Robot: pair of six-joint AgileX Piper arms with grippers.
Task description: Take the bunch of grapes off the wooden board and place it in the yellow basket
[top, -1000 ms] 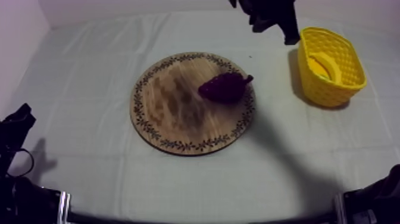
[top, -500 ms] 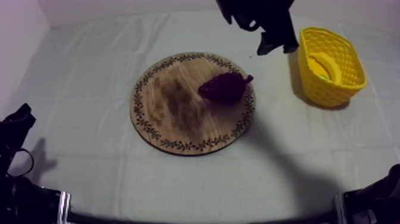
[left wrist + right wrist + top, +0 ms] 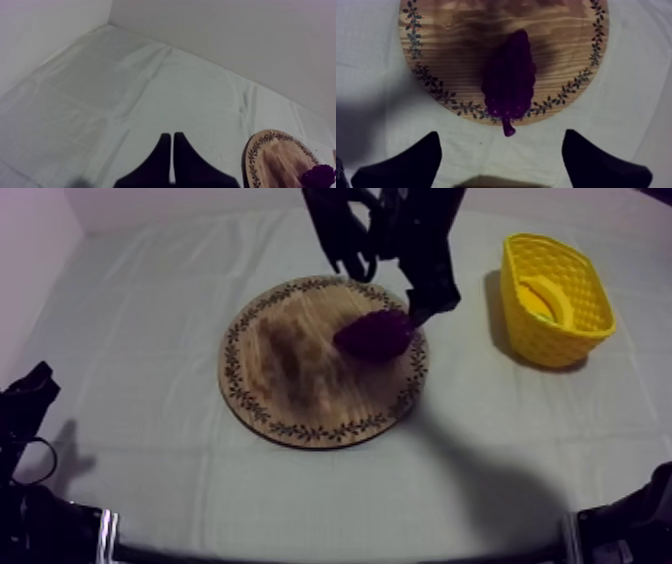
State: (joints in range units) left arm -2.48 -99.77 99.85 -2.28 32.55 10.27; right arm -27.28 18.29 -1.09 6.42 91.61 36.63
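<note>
Counted on the grey-white cloth (image 3: 150,308): 1 round wooden board (image 3: 285,373), 1 bunch of grapes (image 3: 375,335), 1 yellow basket (image 3: 555,338), 1 banana (image 3: 545,296), plus 2 grippers. As for the bunch of grapes: lies on the board's side nearest the basket, pokes its stem end out past the patterned rim. As for the yellow basket: stands at the table's right, apart from the board, holds the banana, partly hidden behind its wall. As for the right gripper (image 3: 501,133): hangs over the grapes with fingers spread wide to either side, nothing between them; hard to tell how high above the fruit. From the top, only a bit of the far rim of the board hidden behind the right arm. As for the left gripper (image 3: 172,136): sits low at the table's left, fingers pressed together in a narrow wedge, gripping nothing. From the left wrist, board and grapes cut off at the picture's edge.
</note>
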